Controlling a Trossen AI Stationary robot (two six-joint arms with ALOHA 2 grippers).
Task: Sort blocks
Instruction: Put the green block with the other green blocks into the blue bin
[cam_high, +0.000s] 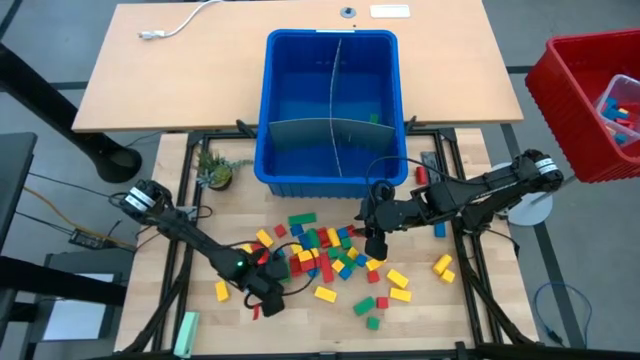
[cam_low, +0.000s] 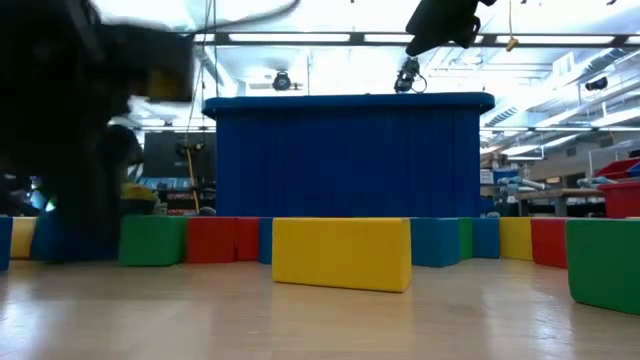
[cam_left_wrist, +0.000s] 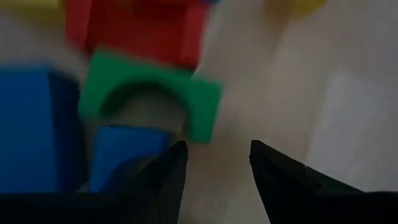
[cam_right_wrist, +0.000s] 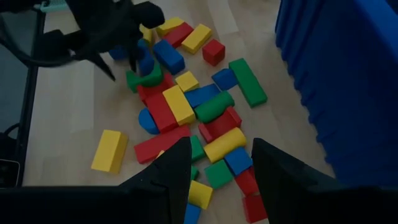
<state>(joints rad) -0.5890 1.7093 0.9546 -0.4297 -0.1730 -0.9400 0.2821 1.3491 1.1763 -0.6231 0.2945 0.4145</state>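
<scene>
Many small red, yellow, green and blue blocks (cam_high: 325, 262) lie in a loose heap on the wooden table, near the blue bin (cam_high: 285, 110). My left gripper (cam_high: 266, 295) is open and low at the heap's left edge. In its wrist view its fingers (cam_left_wrist: 214, 158) stand by a green arch block (cam_left_wrist: 149, 93) and a blue block (cam_left_wrist: 124, 152). My right gripper (cam_high: 375, 250) is open and empty above the heap's right part, and it also shows in its wrist view (cam_right_wrist: 217, 162). The low view shows a yellow block (cam_low: 340, 255) lying flat in front. My left gripper has one finger (cam_left_wrist: 168, 168) right beside the blue block's corner (cam_left_wrist: 158, 140), close above the table. I cannot tell whether it touches the block. Nothing lies between the two fingers.
Grey divider panels (cam_high: 335, 130) stand in the blue bin, with a green block (cam_high: 375, 118) inside. A red bin (cam_high: 590, 100) stands at the far right, a small plant (cam_high: 215, 172) left of the blue bin, and a pale green bar (cam_high: 186, 330) at the near left.
</scene>
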